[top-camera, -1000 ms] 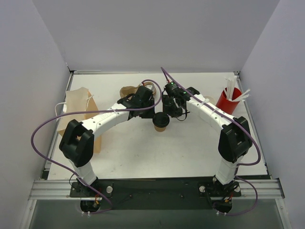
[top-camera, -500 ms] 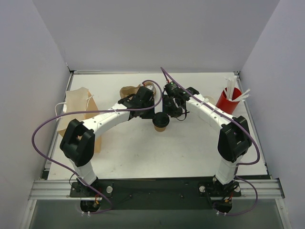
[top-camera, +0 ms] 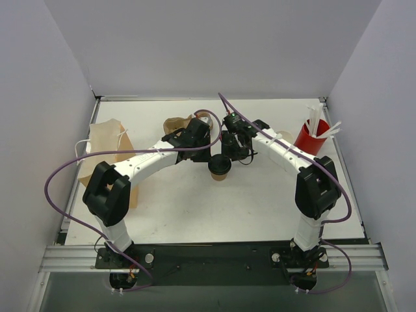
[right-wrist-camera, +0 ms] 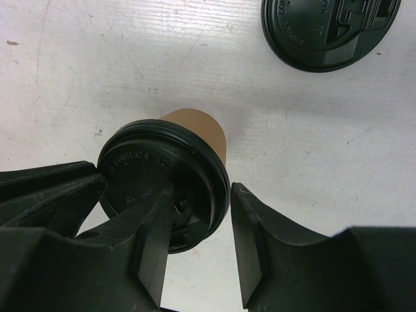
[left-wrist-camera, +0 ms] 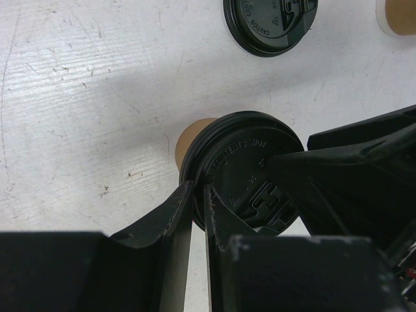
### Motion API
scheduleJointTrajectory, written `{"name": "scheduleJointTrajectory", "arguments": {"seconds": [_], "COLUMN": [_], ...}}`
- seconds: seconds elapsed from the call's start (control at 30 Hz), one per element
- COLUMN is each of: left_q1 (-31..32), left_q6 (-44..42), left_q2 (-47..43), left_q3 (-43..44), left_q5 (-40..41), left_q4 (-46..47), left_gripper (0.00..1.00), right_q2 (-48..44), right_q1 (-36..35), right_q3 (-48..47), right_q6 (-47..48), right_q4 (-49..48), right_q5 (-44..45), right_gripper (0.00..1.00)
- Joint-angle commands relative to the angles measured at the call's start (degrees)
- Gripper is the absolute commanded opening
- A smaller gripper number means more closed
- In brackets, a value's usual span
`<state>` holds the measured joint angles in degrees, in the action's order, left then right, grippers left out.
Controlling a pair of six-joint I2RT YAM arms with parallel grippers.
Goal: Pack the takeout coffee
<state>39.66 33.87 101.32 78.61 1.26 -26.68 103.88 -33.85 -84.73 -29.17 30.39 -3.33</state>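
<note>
The takeout coffee [top-camera: 220, 168], a small brown paper cup with a black lid, stands upright mid-table between both arms. In the left wrist view my left gripper [left-wrist-camera: 197, 192] has its jaws nearly together, with the near rim of the lid [left-wrist-camera: 244, 162] pinched between the fingertips. In the right wrist view my right gripper [right-wrist-camera: 201, 190] straddles the other side of the lid [right-wrist-camera: 149, 175]: one finger lies over the lid's top, the other stands just outside the rim. The brown cup wall [right-wrist-camera: 198, 127] shows beyond. From above, the left gripper [top-camera: 210, 156] and right gripper [top-camera: 229, 155] meet over the cup.
A loose black lid [left-wrist-camera: 270, 23] lies on the table just beyond the cup, a pale cup [left-wrist-camera: 398, 13] beside it. A red cup with white straws [top-camera: 312, 135] stands at the back right. A kraft paper bag [top-camera: 107, 153] lies at the left edge.
The left gripper's jaws have drawn closer together on the lid's rim. The right arm has edged slightly left. The cup has barely moved.
</note>
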Motion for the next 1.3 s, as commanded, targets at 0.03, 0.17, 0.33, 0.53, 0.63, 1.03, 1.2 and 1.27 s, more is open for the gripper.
{"name": "scheduleJointTrajectory", "arguments": {"seconds": [0.03, 0.17, 0.33, 0.53, 0.63, 1.03, 1.2, 1.27], "left_q1": [0.2, 0.3, 0.4, 0.7, 0.8, 0.9, 1.0, 0.9], "left_q6": [0.1, 0.1, 0.1, -0.1, -0.1, 0.1, 0.1, 0.1], "left_q2": [0.5, 0.5, 0.5, 0.5, 0.6, 0.7, 0.8, 0.7], "left_q3": [1.0, 1.2, 1.5, 2.2, 2.3, 2.4, 2.3, 2.3], "left_q5": [0.7, 0.6, 0.7, 0.9, 0.9, 1.3, 1.4, 1.4], "left_q4": [1.8, 1.7, 1.5, 1.1, 1.2, 1.1, 1.1, 1.1], "left_gripper": [0.22, 0.22, 0.22, 0.22, 0.22, 0.22, 0.22, 0.21], "right_q2": [0.3, -0.5, -1.9, -4.5, -5.0, -6.6, -6.7, -6.8], "right_q1": [-0.3, -0.3, -0.1, -0.2, -0.4, -0.7, -0.6, -0.3], "right_q3": [1.6, 1.4, 0.7, 1.0, 1.6, 6.0, 7.3, 7.6], "right_q6": [-1.1, -1.1, -1.2, -1.9, -2.3, -5.2, -6.3, -6.9], "right_q4": [0.2, 0.1, 0.2, 0.2, 0.3, -1.2, -2.7, -3.3], "right_q5": [0.0, 0.3, 0.7, 0.6, 0.0, -1.8, -3.3, -3.4], "right_gripper": [0.35, 0.35, 0.36, 0.36, 0.36, 0.35, 0.32, 0.3]}}
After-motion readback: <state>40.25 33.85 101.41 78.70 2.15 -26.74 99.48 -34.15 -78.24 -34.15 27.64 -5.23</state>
